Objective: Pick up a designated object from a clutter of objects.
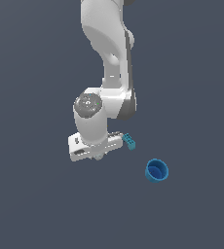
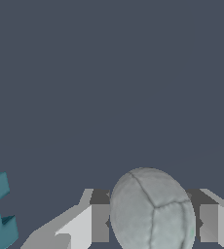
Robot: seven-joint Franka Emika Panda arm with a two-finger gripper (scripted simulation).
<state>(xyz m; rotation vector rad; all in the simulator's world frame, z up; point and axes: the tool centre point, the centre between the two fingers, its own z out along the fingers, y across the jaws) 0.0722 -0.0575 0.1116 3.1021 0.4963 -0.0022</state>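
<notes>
Ball (image 2: pixel 153 211) round, no long axis, between claw (image 2: pixel 154 222) pads.

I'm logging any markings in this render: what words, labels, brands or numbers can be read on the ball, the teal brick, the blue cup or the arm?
None: no readable text in either view.
Ball between the claw fingers: only seam lines.
Teal brick: plain.
Blue cup: plain.
Arm: no marking visible.

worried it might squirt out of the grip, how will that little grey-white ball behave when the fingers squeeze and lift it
The pale ball is round, so it would probably roll if nudged. Sitting between the gripper fingers, an off-centre squeeze may let it slip. Its seamed surface may add slight grip; it looks light.
</notes>
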